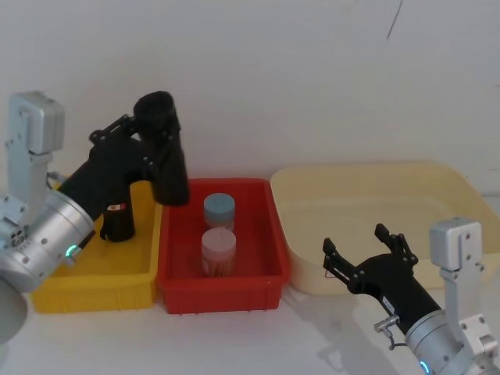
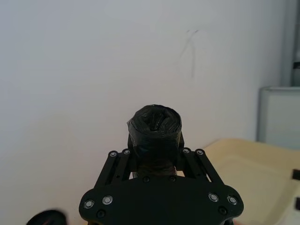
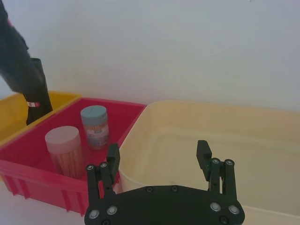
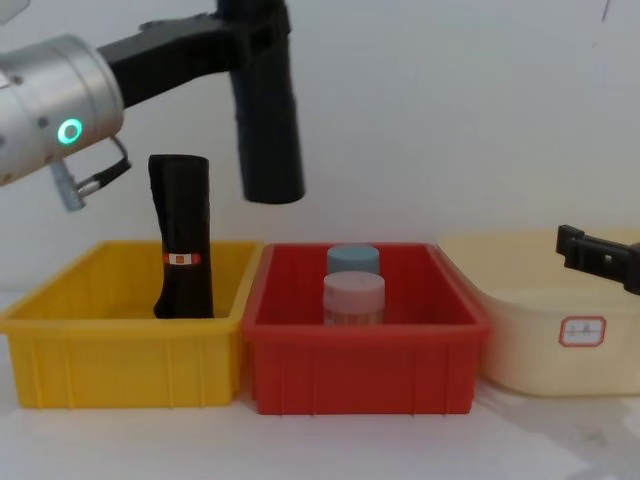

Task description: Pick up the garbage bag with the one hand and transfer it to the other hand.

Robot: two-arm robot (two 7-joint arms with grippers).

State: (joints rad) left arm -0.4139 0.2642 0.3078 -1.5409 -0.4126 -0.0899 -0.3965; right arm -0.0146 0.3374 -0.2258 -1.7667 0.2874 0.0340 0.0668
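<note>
The garbage bag (image 1: 173, 181), a plain black crinkly roll, hangs upright in the air over the seam between the yellow and red bins, and its lower end (image 4: 270, 150) is well above their rims. My left gripper (image 1: 158, 144), on the silver green-lit arm, is shut on the roll's upper part; the left wrist view shows the roll's end (image 2: 155, 126) sticking out between the fingers (image 2: 119, 157). My right gripper (image 1: 364, 244) stands open and empty low at the right, in front of the cream tub, its fingers (image 3: 203, 152) spread wide.
A second black roll with a red-and-white band (image 4: 182, 240) stands in the yellow bin (image 4: 120, 350). The red bin (image 4: 360, 360) holds a blue-lidded jar (image 1: 219, 209) and a pink-lidded jar (image 1: 219, 248). A large cream tub (image 1: 375, 195) sits to the right.
</note>
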